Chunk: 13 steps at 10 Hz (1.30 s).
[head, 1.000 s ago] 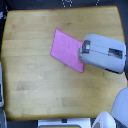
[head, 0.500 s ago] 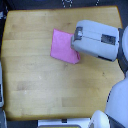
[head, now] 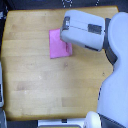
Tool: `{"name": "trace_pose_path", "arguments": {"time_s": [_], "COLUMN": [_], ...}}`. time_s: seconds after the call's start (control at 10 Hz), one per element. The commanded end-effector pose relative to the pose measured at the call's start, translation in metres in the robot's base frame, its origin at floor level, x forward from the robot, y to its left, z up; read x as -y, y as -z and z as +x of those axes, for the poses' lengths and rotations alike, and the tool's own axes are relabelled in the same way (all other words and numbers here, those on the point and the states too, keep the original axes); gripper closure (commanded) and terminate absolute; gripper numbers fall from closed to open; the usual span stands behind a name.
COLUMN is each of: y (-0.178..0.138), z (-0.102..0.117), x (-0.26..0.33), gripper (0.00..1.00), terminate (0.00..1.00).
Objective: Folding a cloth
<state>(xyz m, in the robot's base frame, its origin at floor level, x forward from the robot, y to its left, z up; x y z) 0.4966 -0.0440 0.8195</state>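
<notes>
The thin, flat, plain pink-magenta cloth [head: 59, 44] lies on the light wooden tabletop [head: 35, 80], in the upper middle part of it, and it now reads as a compact, nearly upright four-sided patch. A second ago it was a longer slanted strip reaching down toward the exterior view's right; half a second ago it had already shortened; now its outline is tighter still, which suggests that one part is being carried over another and that a fold is being made. The bulky white and grey robot arm [head: 87, 32] has moved with it: from the tabletop's edge on the exterior view's right it has come up and toward the exterior view's left, and its housing now covers the cloth's side on the exterior view's right. The end effector [head: 66, 35] sits beneath that housing at the cloth's edge, hidden from this camera, so I cannot tell whether its fingers are wide, narrow, or pinching fabric. Whether the layers lie flush also cannot be read at this resolution. My judgement is that the task is well along, with the carrying stroke still under way; what remains is likely the rest of that stroke, a release and a clean retreat, where a snagged edge could drag the fold open again.
</notes>
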Motion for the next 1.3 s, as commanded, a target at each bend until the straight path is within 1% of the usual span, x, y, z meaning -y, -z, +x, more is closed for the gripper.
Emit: {"name": "trace_pose_path", "arguments": {"time_s": [0.0, 0.1, 0.2, 0.3, 0.4, 0.5, 0.6, 0.8, 0.9, 1.0, 1.1, 1.2], "y": [0.034, 0.047, 0.048, 0.060, 0.061, 0.066, 0.066, 0.054, 0.052, 0.051, 0.054, 0.056], "z": [0.032, 0.040, 0.039, 0.038, 0.036, 0.022, 0.019, -0.004, -0.007, -0.009, -0.006, 0.003], "x": [-0.090, -0.103, -0.106, -0.113, -0.113, -0.111, -0.112, -0.119, -0.122, -0.128, -0.129, -0.131], "gripper": [1.00, 1.00, 1.00, 1.00, 1.00, 1.00, 1.00, 1.00, 1.00, 1.00, 1.00, 1.00], "terminate": [0.00, 0.00, 0.00, 0.00, 0.00, 0.00, 0.00, 0.00, 0.00, 0.00, 0.00, 0.00]}}
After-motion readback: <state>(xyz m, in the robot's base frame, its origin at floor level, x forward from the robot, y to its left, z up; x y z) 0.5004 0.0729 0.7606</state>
